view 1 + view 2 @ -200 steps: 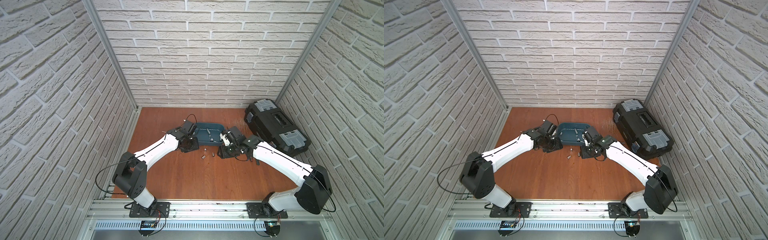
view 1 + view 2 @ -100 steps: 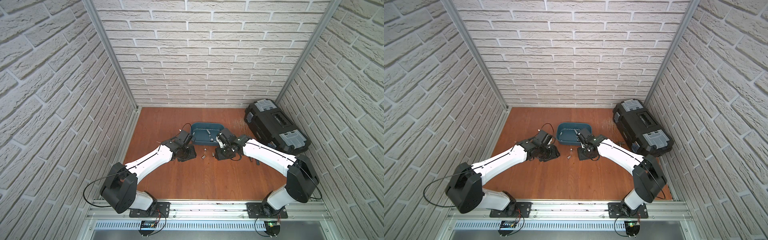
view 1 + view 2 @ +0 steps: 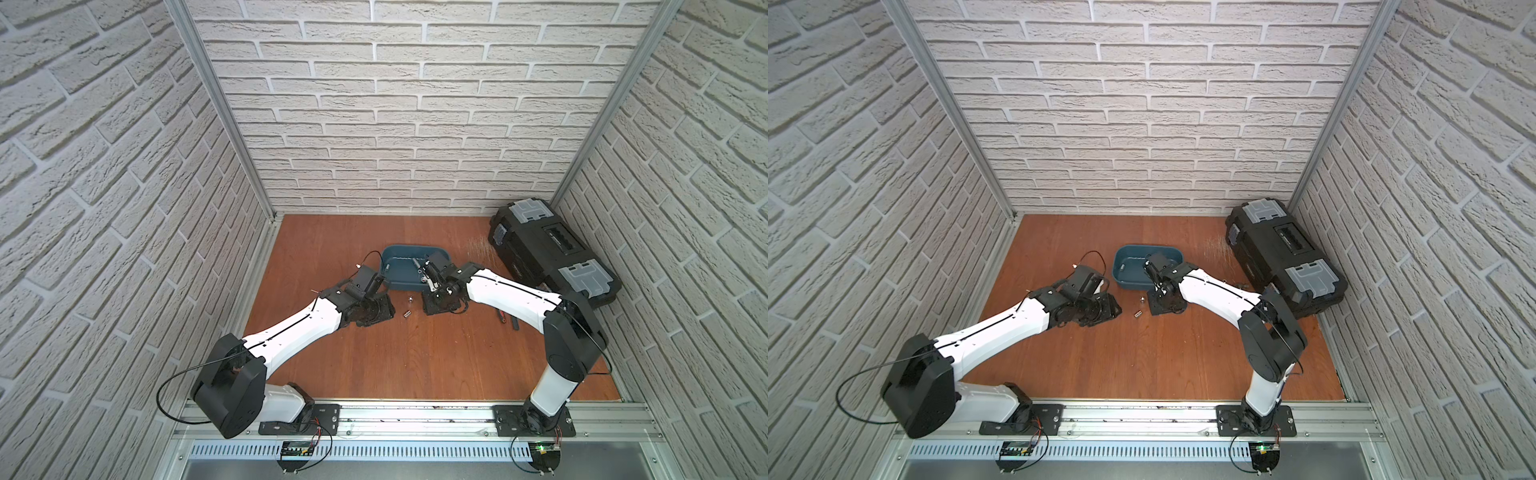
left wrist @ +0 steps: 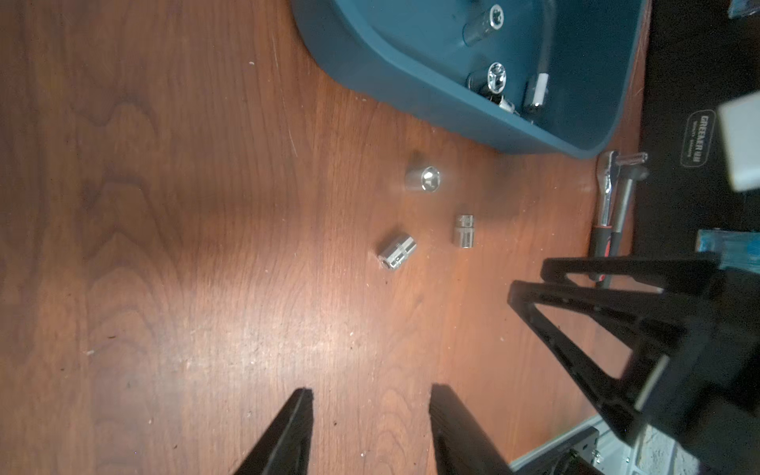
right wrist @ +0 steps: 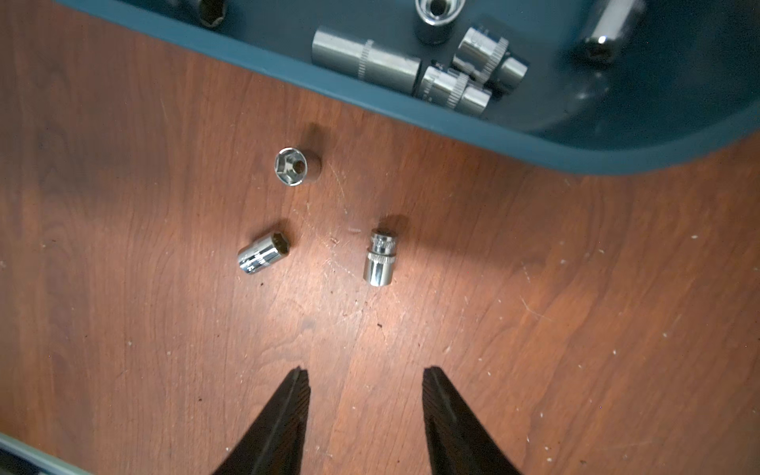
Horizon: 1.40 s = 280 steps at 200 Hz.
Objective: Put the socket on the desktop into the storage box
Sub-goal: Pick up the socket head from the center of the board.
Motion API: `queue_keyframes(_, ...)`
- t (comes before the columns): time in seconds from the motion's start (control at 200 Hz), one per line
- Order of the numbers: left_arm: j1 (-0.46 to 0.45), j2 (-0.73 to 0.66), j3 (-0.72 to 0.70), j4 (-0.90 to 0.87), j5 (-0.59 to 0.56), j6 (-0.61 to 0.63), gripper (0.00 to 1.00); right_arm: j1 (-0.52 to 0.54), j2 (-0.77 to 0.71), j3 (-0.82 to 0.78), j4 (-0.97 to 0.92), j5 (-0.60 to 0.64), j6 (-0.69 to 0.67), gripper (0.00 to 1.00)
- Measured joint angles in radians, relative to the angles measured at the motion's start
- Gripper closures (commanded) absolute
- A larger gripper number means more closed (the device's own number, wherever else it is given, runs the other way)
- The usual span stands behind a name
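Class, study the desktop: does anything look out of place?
Three sockets sit loose on the desktop beside the storage box, one upright, two on their sides, while others already lie inside it.

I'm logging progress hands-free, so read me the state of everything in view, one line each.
storage box: open, several sockets inside
socket nearest the box: standing on end, on the desktop
plain socket: on its side
knurled socket: on its side
left gripper: open, empty
right gripper: open, empty
black toolbox: shut
ratchet: lying flat
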Motion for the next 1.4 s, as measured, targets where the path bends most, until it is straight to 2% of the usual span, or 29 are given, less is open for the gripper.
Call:
queue_keyframes(0.775,-0.005,-0.040,-0.044,0.018,-0.003,-0.023,0.49,0.001,0.193,0.100,-0.003,0.020,-0.007,0.66)
queue_keyframes(1.08,-0.005,-0.058,-0.059,0.018,-0.007,-0.032,0.48,0.000,0.233,0.113,0.000,0.024,-0.007,0.69)
queue_keyframes(1.4,-0.005,-0.058,-0.059,0.018,-0.008,-0.037,0.48,-0.002,0.237,0.116,0.000,0.030,-0.007,0.78)
